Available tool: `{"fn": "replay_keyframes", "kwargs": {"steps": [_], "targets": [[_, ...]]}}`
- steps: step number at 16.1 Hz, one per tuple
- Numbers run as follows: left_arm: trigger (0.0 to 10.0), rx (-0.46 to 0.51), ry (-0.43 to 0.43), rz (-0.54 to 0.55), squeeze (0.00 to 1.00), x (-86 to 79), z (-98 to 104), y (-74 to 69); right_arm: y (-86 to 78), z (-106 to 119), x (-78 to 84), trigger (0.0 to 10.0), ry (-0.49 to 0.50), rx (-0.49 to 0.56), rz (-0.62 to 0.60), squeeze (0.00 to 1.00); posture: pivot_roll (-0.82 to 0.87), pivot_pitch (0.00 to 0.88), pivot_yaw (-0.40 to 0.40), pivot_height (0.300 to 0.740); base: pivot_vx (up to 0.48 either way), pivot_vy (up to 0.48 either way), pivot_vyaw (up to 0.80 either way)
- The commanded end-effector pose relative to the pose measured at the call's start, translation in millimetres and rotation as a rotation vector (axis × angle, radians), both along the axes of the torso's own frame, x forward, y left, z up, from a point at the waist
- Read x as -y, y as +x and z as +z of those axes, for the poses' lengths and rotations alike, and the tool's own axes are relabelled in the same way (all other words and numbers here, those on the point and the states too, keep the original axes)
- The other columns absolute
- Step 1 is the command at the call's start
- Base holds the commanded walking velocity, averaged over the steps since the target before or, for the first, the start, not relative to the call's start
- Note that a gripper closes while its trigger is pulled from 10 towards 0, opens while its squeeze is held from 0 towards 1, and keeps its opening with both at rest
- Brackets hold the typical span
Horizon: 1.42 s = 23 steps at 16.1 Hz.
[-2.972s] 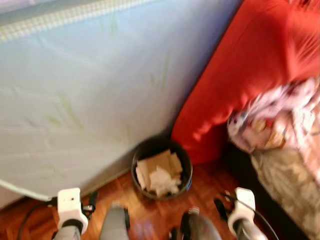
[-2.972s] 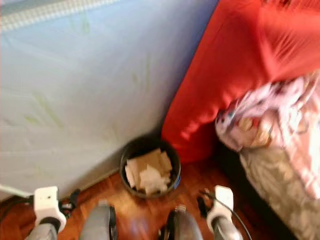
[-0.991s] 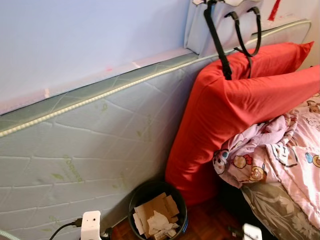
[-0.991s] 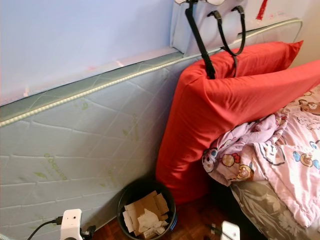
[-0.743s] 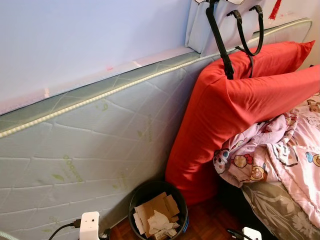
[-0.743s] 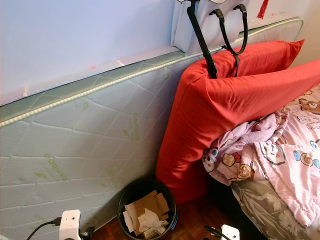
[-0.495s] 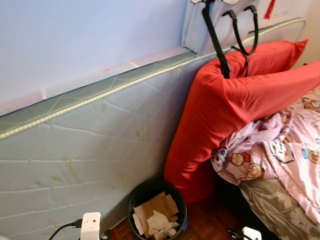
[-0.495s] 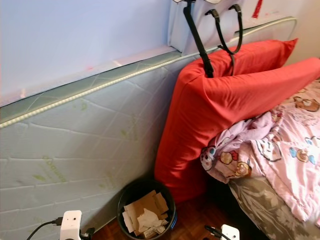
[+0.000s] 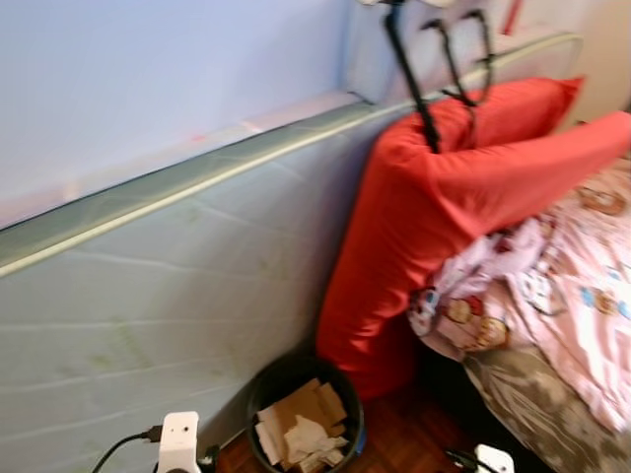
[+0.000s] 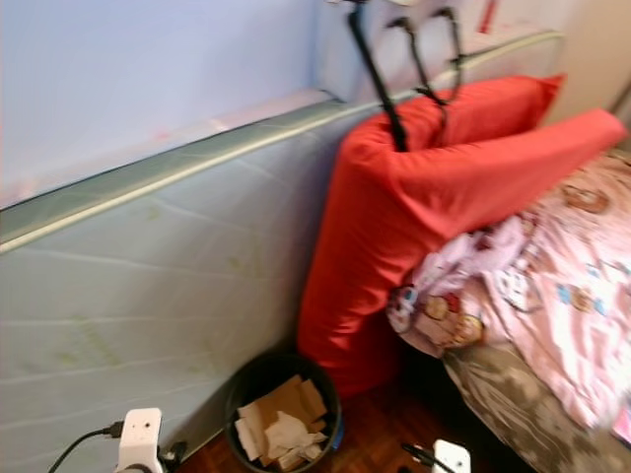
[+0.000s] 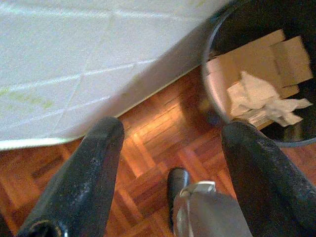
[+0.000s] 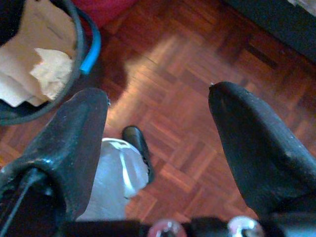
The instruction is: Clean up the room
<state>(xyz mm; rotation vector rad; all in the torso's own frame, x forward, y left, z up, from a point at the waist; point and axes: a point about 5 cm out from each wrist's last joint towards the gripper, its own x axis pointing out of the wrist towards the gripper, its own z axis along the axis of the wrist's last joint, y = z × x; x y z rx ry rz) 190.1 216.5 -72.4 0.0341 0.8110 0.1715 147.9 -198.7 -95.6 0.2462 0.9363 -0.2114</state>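
- While both arms hang low at the near edge of the scene, the black waste bin (image 9: 304, 412) stands on the parquet floor (image 11: 148, 148) between them, against the upright mattress (image 9: 177, 296) and just beside the red cushion (image 9: 434, 217).
- Cardboard pieces (image 9: 301, 419) and crumpled paper (image 11: 261, 98) already lie inside the bin, which looks quite full.
- The left gripper (image 11: 170, 143) has its two black fingers spread wide with nothing between them; the bin lies just beyond one fingertip, toward the robot's right.
- The right gripper (image 12: 158, 113) is also spread wide and holds nothing; the bin's rim, with a blue band, is seen past its finger, toward the robot's left.
- I judge the left arm a little nearer to the bin, though the difference is small.
- To the right, the pink cartoon quilt (image 9: 552, 286) lies rumpled on the bed, partly over the cushion's lower side.
- A bag with black straps (image 9: 434, 69) hangs above the cushion, far from both grippers.
- I think the quilt is the next untidy thing, and it lies to the right and higher than the right gripper.
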Motion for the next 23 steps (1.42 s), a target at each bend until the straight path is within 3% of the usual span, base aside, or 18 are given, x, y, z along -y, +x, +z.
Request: {"fn": "replay_keyframes", "kwargs": {"steps": [1,6,23], "targets": [[10.0,-0.004,-0.004,0.014,0.00,-1.1,-1.2,-2.9,-0.6,0.2,1.3,10.0,-0.008,0.007,-0.002,0.00,0.06,0.000,-0.040,0.719,0.000,0.000,0.00],[10.0,-0.006,-0.002,0.014,0.00,-0.7,-1.6,-3.6,-0.1,0.4,1.7,10.0,-0.010,0.005,0.006,0.00,0.06,0.000,-0.043,0.719,0.000,0.000,0.00],[10.0,0.001,-0.004,0.010,0.00,-1.7,-1.8,-5.1,0.4,0.2,0.2,10.0,-0.014,-0.006,0.045,0.00,0.06,0.000,-0.039,0.719,0.000,-0.056,-0.66]]}}
